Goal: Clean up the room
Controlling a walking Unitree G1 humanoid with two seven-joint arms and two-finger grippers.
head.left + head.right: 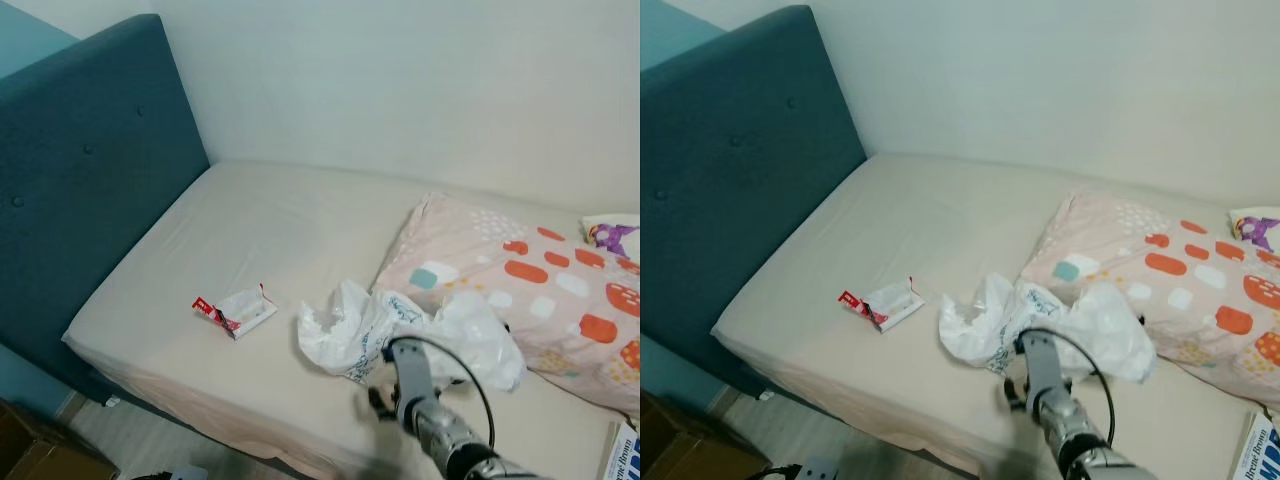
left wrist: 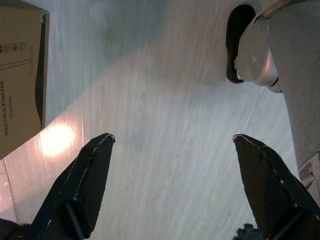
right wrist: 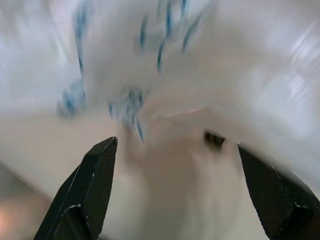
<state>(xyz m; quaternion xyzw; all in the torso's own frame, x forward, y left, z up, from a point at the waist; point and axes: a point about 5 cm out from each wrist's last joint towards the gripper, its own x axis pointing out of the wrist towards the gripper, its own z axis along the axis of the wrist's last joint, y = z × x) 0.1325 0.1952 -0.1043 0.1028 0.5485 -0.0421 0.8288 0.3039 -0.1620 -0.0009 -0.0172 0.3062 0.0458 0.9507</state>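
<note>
The left end effector (image 2: 172, 142), fingers spread, hangs over pale wood-grain floor (image 2: 150, 100) near a cardboard box (image 2: 20, 75).

In the right wrist view the white plastic bag (image 3: 165, 65) is smeared by blur, and its blue print cannot be read. The right arm covers the bag's near edge in the head views. The patterned pillow (image 1: 560, 290) runs off the right edge. A book (image 1: 622, 455) is cut by the corner. The lettering on the small red-and-white wrapper (image 1: 235, 310) is too small to read.
</note>
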